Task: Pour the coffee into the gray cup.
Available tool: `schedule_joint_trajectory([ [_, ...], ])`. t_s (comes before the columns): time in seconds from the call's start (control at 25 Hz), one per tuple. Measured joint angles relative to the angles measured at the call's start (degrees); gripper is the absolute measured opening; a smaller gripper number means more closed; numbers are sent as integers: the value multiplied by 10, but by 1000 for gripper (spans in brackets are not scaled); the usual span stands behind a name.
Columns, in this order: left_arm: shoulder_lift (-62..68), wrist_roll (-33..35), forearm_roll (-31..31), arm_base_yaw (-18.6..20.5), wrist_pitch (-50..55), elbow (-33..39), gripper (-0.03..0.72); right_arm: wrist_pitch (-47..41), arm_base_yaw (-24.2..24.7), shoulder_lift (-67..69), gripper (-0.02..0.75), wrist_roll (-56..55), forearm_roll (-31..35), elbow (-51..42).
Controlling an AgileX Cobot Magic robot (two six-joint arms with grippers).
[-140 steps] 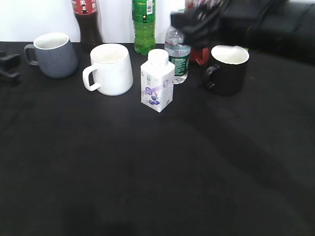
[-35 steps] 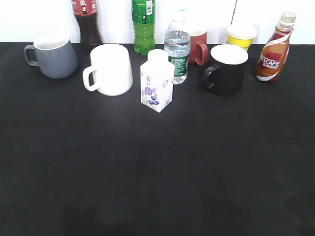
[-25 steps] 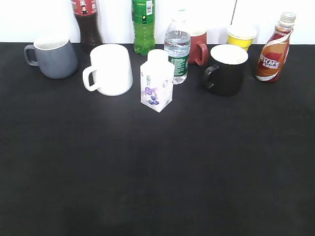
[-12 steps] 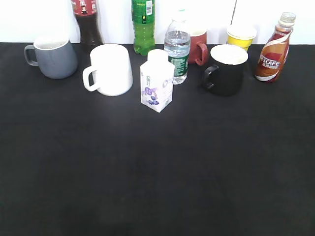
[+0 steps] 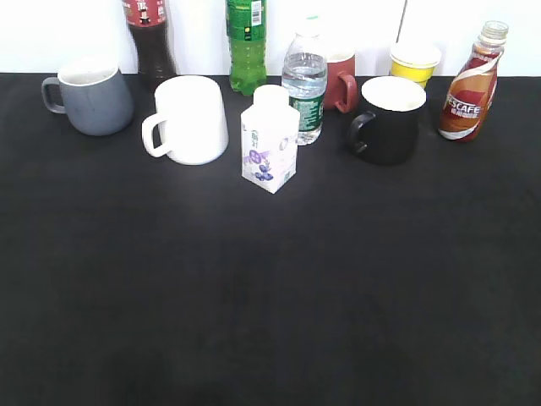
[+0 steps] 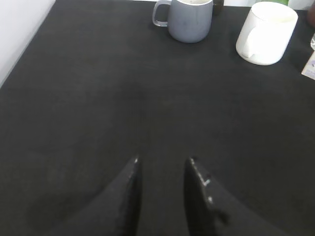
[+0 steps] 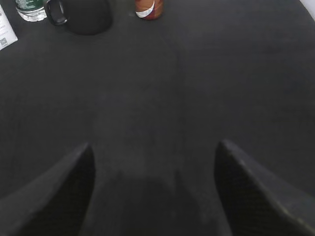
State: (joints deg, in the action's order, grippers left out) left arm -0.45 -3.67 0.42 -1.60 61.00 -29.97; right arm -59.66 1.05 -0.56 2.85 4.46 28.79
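Observation:
The coffee bottle (image 5: 470, 85), brown with a red-and-white NESCAFE label, stands upright at the back right of the black table; its base shows at the top of the right wrist view (image 7: 148, 8). The gray cup (image 5: 91, 96) stands at the back left, handle to the left, and shows in the left wrist view (image 6: 189, 18). No arm shows in the exterior view. My left gripper (image 6: 162, 160) is open and empty over bare cloth, well short of the cup. My right gripper (image 7: 155, 147) is wide open and empty, well short of the bottle.
Along the back stand a white mug (image 5: 190, 118), a white carton (image 5: 270, 139), a water bottle (image 5: 305, 85), a black mug (image 5: 389, 118), a red mug (image 5: 341, 80), a yellow cup (image 5: 415, 61), a cola bottle (image 5: 149, 38) and a green bottle (image 5: 247, 42).
An arm that hung over the back right of the table several seconds ago has gone from the exterior view. Over the last second nothing on the table has moved.

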Motion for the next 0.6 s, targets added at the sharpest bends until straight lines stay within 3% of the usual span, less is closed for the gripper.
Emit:
schedule_joint_trajectory([
  [0.6, 0, 0, 1, 0, 0, 0, 229, 0, 0, 0, 588, 0, 0, 0],
])
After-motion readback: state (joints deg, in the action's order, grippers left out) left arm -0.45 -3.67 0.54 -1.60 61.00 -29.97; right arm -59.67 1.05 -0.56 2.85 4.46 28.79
